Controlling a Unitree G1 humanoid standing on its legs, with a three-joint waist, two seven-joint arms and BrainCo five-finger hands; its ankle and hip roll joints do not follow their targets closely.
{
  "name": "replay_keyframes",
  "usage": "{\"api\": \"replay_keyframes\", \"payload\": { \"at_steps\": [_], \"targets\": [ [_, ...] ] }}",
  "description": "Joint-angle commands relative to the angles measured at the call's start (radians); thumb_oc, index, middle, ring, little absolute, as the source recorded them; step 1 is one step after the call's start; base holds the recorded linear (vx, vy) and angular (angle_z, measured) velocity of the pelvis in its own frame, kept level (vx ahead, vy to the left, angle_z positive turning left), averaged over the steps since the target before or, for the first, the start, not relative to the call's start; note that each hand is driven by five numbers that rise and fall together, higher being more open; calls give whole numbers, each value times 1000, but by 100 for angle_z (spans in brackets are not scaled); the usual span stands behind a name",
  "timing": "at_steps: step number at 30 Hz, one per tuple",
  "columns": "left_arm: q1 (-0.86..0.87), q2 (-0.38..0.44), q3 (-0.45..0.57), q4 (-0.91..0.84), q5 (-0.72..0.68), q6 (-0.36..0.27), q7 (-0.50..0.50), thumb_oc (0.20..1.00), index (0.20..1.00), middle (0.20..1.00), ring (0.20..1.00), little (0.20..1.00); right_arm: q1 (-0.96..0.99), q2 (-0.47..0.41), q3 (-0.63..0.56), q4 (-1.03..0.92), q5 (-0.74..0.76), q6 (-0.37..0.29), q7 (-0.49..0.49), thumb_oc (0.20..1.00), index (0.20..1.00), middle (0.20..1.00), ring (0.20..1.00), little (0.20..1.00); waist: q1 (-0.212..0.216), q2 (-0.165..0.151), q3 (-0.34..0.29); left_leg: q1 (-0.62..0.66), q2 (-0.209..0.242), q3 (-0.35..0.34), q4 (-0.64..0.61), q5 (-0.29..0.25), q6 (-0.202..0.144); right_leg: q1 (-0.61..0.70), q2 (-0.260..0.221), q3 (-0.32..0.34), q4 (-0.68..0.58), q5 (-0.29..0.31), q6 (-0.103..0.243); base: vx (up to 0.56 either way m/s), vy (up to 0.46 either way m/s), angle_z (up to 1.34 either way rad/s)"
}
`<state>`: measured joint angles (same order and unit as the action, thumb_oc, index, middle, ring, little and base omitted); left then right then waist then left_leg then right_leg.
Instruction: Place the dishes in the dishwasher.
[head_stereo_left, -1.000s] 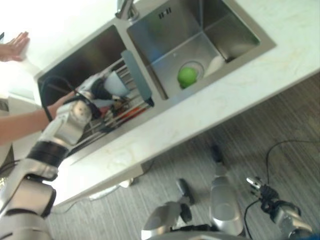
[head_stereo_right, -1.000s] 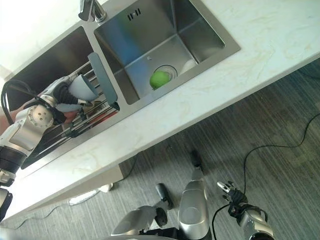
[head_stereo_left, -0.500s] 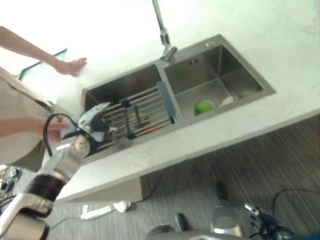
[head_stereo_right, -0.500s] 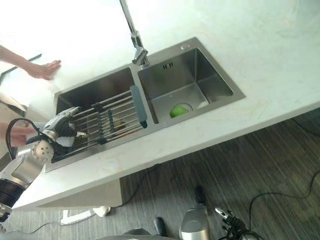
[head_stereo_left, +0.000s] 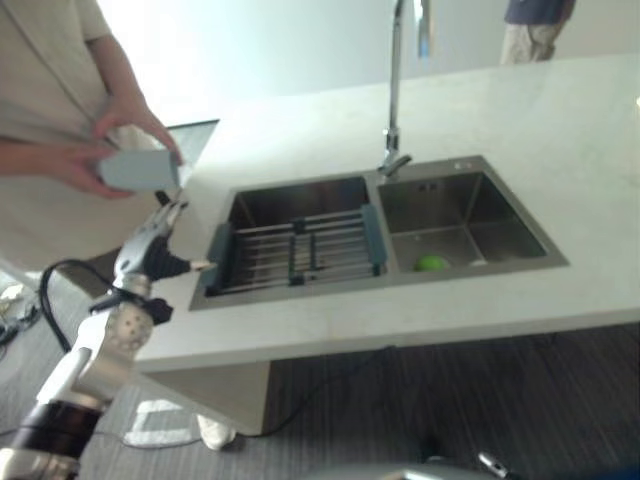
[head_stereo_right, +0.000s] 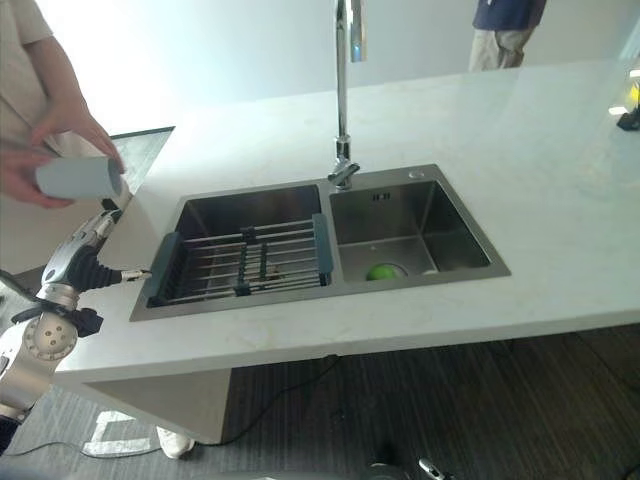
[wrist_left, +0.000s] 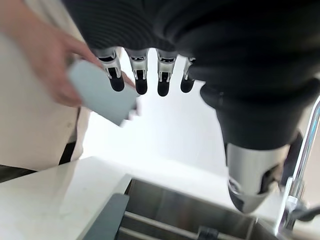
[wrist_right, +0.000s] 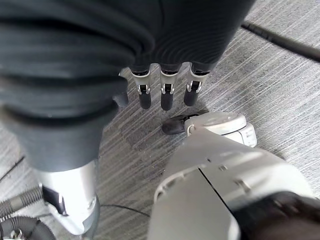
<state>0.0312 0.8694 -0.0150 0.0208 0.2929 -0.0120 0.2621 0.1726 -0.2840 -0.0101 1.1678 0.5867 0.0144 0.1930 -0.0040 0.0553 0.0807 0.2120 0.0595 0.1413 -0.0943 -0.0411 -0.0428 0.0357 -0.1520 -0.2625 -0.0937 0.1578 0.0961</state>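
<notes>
1. The left hand has lifted away from the sink rack where it was gripping a grey cup; its fingers are now released and straight, holding nothing.
2. A person's hands now hold that cup at about 10 o'clock from the rack, off the tabletop; the view has also swung wider.
3. As a judgement, the cup has been handed over rather than loaded, so the dishwasher step remains.
4. The right hand hangs relaxed above the floor.
5. No writing is legible.
</notes>
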Motion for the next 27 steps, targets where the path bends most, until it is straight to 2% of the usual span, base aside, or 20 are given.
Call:
{"api": "replay_keyframes", "payload": {
  "at_steps": [1, 10, 16, 20, 23, 27],
  "targets": [
    [-80, -13, 91, -55, 4, -82, 75, 1000, 1000, 1000, 1000, 1000, -42, -26, 0, 11, -24, -8, 14, 1000, 1000, 1000, 1000, 1000, -13, 33, 61, -66, 8, -3, 17, 12, -2, 141, -4, -65, 73, -216, 49, -39, -31, 8],
    [-60, -44, 114, -71, 25, -126, 93, 1000, 1000, 1000, 1000, 1000, -55, -19, 11, 19, -16, -4, 20, 1000, 1000, 1000, 1000, 1000, 15, 9, 48, -72, 19, -28, 16, 12, -7, 144, 11, -66, 76, -223, 44, -11, -14, 8],
    [-72, -40, 117, -75, -5, -134, 87, 1000, 1000, 1000, 1000, 1000, -59, -22, 10, 55, -20, -9, 26, 1000, 1000, 1000, 1000, 1000, 19, 4, 40, -74, 22, -33, 12, 12, -11, 141, 15, -60, 71, -222, 46, 0, 0, 0],
    [-80, -46, 121, -90, -15, -165, 101, 1000, 1000, 1000, 1000, 1000, -60, -24, 9, 67, -20, -8, 29, 1000, 1000, 1000, 1000, 1000, 17, 2, 36, -72, 23, -33, 9, 11, -13, 140, 16, -54, 66, -219, 47, 0, 0, 0],
    [-88, -45, 113, -93, -1, -161, 62, 1000, 1000, 1000, 1000, 1000, -57, -24, 14, 67, -20, -10, 32, 1000, 1000, 1000, 1000, 1000, 10, 2, 33, -72, 24, -30, 8, 12, -15, 138, 17, -48, 62, -215, 49, 15, 3, 0],
    [-123, -5, 71, -65, -19, -176, -41, 1000, 1000, 1000, 1000, 1000, -51, -34, 15, 66, -28, 0, 41, 1000, 1000, 1000, 1000, 1000, -8, 6, 27, -70, 24, -18, 7, 10, -15, 135, 16, -35, 54, -208, 56, 65, 13, -3]
  ]
}}
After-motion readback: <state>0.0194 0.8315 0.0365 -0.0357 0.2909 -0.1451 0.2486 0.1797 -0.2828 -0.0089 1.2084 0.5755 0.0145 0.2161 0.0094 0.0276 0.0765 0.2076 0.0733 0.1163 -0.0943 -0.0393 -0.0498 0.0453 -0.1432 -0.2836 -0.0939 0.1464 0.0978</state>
